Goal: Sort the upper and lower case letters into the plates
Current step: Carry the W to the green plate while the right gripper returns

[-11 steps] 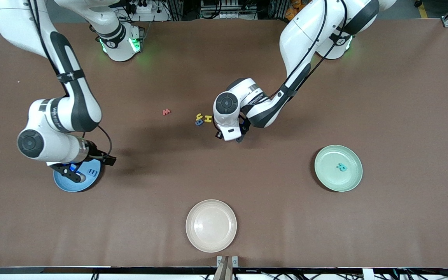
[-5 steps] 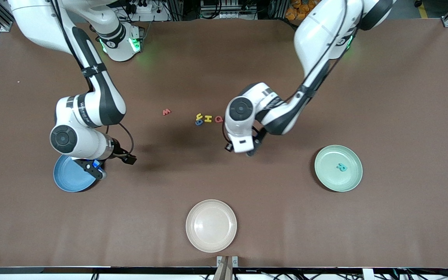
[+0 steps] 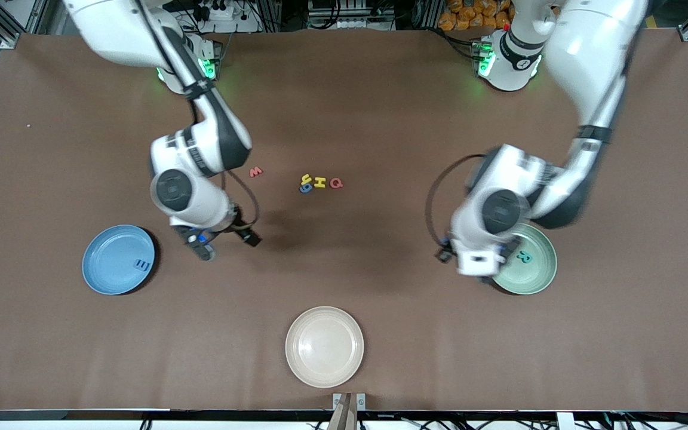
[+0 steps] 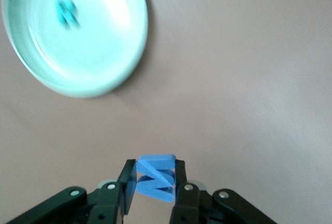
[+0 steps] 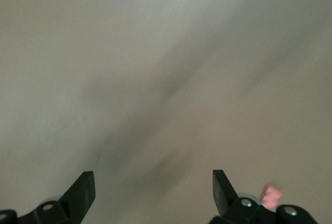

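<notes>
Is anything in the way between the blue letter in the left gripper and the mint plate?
Nothing visible. The left gripper, shut on the blue letter, is up by the mint green plate edge. The plate holds only a teal letter, with bare space around it.

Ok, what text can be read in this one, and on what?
"R": teal letter in the mint plate.
"E": blue letter in the blue plate.
"H": yellow letter on the table.
"Q": red letter beside the H.
Unclear: lone red piece, small yellow piece, small blue piece, held blue piece in the left hand.
</notes>
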You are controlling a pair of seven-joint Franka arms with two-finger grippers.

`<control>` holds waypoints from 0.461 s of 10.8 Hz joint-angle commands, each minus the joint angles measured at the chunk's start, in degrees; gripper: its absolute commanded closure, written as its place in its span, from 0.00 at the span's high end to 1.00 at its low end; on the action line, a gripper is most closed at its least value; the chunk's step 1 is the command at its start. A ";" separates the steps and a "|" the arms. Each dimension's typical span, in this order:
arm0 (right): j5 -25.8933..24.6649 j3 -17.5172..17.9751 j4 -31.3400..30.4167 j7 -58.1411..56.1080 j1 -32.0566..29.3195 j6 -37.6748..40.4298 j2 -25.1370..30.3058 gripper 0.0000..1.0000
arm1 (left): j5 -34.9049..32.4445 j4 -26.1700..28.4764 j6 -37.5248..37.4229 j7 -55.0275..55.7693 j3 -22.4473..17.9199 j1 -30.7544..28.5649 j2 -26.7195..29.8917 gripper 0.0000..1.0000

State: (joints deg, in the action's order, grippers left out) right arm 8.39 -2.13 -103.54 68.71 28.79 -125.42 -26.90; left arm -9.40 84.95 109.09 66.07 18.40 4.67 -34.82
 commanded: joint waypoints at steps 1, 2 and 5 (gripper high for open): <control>0.93 -0.59 -4.44 9.13 4.68 -6.73 -0.79 1.00 | 0.26 3.12 -0.89 -15.12 0.94 -7.36 -0.32 0.00; 0.93 -0.59 -6.82 13.86 7.22 -9.46 -0.53 1.00 | -0.44 3.29 -0.46 -19.19 0.94 -10.35 -1.46 0.00; 0.93 -0.59 -7.81 28.29 15.05 -13.44 -1.14 1.00 | -0.71 3.30 1.47 -20.46 0.59 -11.52 -5.24 0.13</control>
State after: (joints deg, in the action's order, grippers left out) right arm 8.46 -2.11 -110.56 91.34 40.61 -137.69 -28.72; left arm -9.39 88.29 109.29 45.97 18.41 -7.10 -38.69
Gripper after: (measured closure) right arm 0.000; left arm 0.665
